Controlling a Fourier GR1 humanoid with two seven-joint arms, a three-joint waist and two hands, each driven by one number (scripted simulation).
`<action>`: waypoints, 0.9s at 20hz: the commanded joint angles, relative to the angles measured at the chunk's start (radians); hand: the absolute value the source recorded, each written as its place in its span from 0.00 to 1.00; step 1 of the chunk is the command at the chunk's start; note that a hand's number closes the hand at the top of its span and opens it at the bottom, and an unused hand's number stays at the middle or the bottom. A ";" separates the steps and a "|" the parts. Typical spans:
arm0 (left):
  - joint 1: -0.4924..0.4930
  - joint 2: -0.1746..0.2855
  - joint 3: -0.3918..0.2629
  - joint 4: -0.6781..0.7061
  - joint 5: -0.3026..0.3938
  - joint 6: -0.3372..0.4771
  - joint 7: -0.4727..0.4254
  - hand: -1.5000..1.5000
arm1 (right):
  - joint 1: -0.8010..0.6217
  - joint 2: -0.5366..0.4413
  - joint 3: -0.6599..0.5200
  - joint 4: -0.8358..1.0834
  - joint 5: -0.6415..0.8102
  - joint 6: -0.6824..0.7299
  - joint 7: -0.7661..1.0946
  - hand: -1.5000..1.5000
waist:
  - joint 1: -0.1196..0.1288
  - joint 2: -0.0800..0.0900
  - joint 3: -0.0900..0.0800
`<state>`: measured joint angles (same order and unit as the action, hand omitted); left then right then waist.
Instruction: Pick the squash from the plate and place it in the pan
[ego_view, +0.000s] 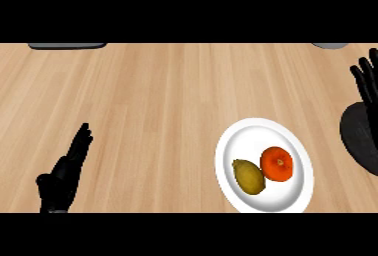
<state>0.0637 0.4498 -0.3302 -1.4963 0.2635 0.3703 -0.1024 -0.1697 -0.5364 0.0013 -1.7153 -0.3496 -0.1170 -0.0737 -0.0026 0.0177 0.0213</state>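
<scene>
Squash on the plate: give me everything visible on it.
The squash is an olive-yellow oval with smooth, dull skin, whole, with a short stem nub showing. It lies on its side on the lower left part of the white plate, long axis running roughly up the view. Its right flank meets the orange fruit beside it. The left hand and right hand are open and apart from it.

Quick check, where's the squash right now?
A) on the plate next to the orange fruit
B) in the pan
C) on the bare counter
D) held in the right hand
A: the squash lies on the plate beside the orange fruit, apart from the pan, with the left hand and right hand both open and away from it.
</scene>
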 joint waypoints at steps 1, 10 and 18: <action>-0.093 0.013 0.037 0.040 0.007 -0.027 0.038 0.50 | -0.018 0.026 0.095 0.043 -0.032 0.140 -0.023 1.00 | 0.007 -0.012 -0.021; -0.235 -0.010 0.084 -0.014 0.045 -0.020 0.071 0.50 | -0.027 -0.096 0.234 0.275 0.089 0.655 -0.452 0.00 | 0.020 -0.001 -0.014; -0.299 0.020 0.145 0.038 0.074 -0.068 0.105 0.50 | -0.137 -0.353 0.089 0.485 0.248 0.789 -0.799 0.00 | 0.018 -0.009 -0.019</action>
<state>-0.2073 0.4602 -0.2124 -1.4814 0.3250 0.3209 -0.0118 -0.2591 -0.7897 0.1204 -1.3191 -0.1745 0.5314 -0.6748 0.0177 0.0130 0.0050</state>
